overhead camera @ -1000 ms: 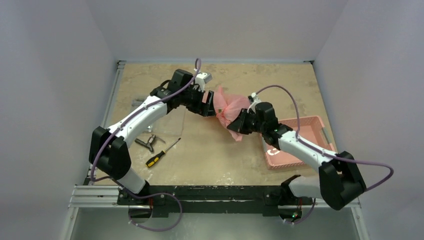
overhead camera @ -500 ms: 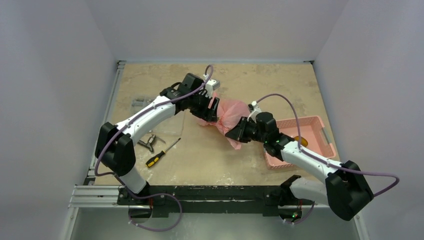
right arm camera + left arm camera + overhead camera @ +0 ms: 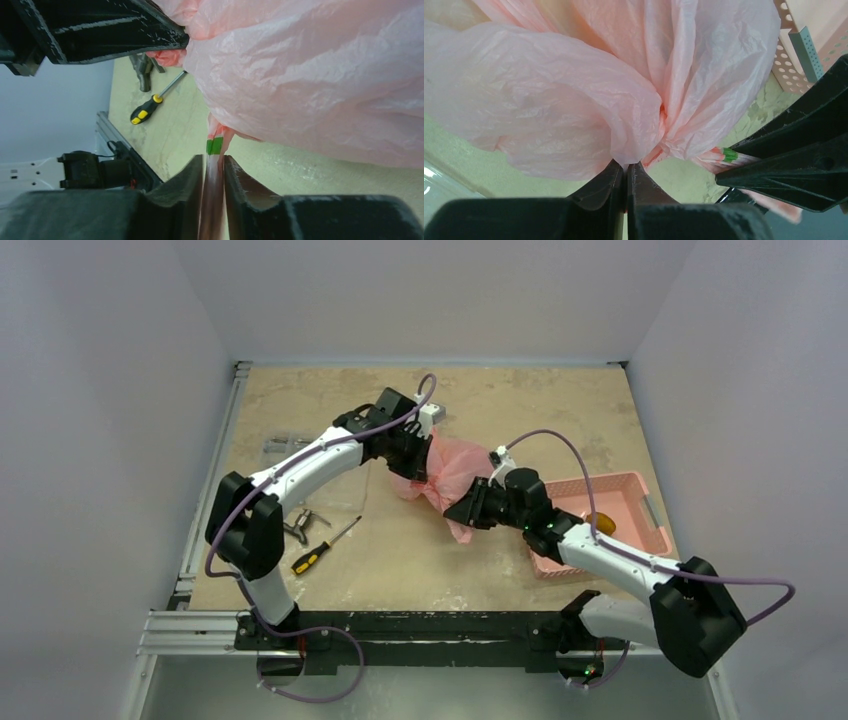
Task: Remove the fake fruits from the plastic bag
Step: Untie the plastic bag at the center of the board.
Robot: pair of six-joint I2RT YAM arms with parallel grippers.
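While your left hand [image 3: 626,175] pinches the gathered folds of the pink plastic bag [image 3: 452,465], its fingers [image 3: 605,184] pressed together on the film, your right hand [image 3: 214,172] opens slightly around a twisted strip of the same bag bearing a green mark. The bag sits bunched between both hands over the middle of the surface [image 3: 420,560], just left of the pink basket [image 3: 640,490]. A yellow-handled screwdriver [image 3: 328,543] lies at the near left.
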